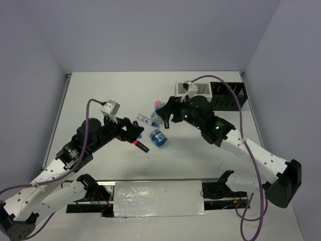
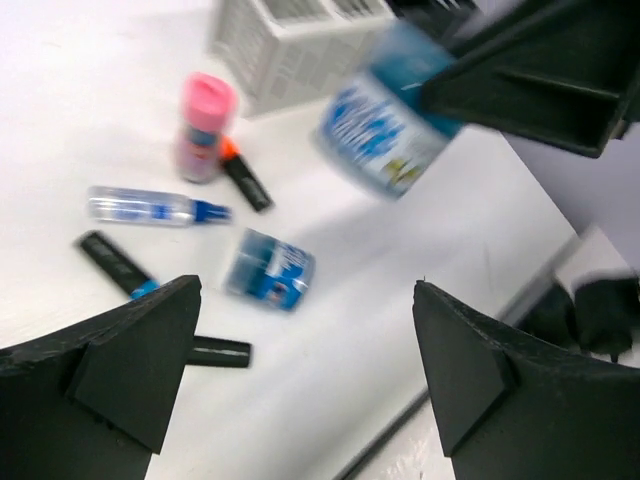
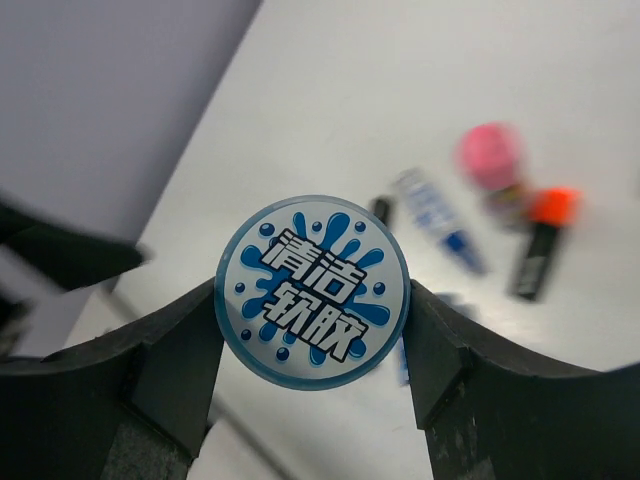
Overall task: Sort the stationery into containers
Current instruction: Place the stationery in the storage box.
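White bench surface (image 1: 90, 95) lies bare on the far left out to its railed left edge, and grey walls close the back and both sides. A white container (image 1: 194, 89) and a black container (image 1: 228, 95) stand side by side at the far right, close to the back edge. The loose stationery is bunched mid-bench in the gap between the two arms. The left arm (image 1: 75, 150) reaches in from the near left corner with its elbow raised and its wrist aimed at the pile. The left jaws are spread wide and hold nothing. Below them lie the second blue tub (image 2: 270, 268), a blue-capped highlighter (image 2: 115, 262) and another dark highlighter (image 2: 220, 352). The right arm (image 1: 241, 145) stretches in from the near right corner, bent over in front of the containers, its wrist over the pile's far side. The right jaws are clamped on the labelled blue tub (image 3: 312, 292), one finger on each side of its round body, the printed end facing the wrist camera. In the left wrist view that tub looks raised off the bench, though blurred. Just beyond it are the pink-capped bottle (image 2: 205, 125), upright, with an orange-capped highlighter (image 2: 243, 175) at its foot and the white-blue pen (image 2: 150, 207) lying flat nearby.
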Controlling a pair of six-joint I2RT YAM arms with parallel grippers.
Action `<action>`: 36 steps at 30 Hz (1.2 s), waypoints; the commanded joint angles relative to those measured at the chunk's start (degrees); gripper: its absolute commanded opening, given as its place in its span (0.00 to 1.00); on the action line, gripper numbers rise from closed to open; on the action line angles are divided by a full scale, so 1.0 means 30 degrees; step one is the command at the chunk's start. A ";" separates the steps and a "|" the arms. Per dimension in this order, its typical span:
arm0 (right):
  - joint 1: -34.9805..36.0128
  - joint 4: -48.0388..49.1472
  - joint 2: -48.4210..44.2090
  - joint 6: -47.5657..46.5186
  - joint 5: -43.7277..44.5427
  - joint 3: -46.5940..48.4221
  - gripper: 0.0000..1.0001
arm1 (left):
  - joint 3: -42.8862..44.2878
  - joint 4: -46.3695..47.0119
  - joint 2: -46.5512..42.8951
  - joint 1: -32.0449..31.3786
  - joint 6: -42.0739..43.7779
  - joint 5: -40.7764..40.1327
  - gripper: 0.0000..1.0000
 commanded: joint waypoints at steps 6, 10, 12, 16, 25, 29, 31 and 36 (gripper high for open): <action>-0.5735 -0.2496 -0.2987 -0.5541 0.9626 0.1415 0.00 | 0.6160 -1.2797 0.2911 0.0023 -0.2651 -1.1397 0.99; -0.9655 -0.2354 -0.2082 -0.6340 1.1816 0.1066 0.00 | 0.6047 -1.4533 0.3356 0.0023 -0.2532 -1.3449 0.99; -1.1362 -0.1650 -0.0970 -0.5993 1.1004 0.1122 0.00 | 0.5491 -1.3749 0.2919 0.0023 -0.2419 -1.3165 0.99; -1.4941 -0.0948 0.1286 -0.5256 0.8248 0.2757 0.00 | 0.4845 -1.2571 0.2038 0.0110 -0.1598 -1.2018 0.99; -1.5526 -0.0685 0.7002 -0.6223 1.0731 0.7099 0.00 | 0.4668 -1.2161 0.2388 0.0140 -0.0953 -1.0642 0.99; -1.6000 0.0164 0.8201 -0.6310 1.0732 0.7421 0.00 | 0.4523 -1.1927 0.2272 0.0140 -0.0718 -1.0114 0.99; -1.6234 0.0720 0.8466 -0.6428 1.0588 0.7422 0.00 | 0.4493 -1.1809 0.2096 0.0140 -0.0660 -0.9880 0.99; -1.7375 0.1836 0.8643 -0.6399 0.8364 0.6925 0.00 | 0.4405 -1.1517 0.1920 0.0169 -0.0367 -0.9352 0.99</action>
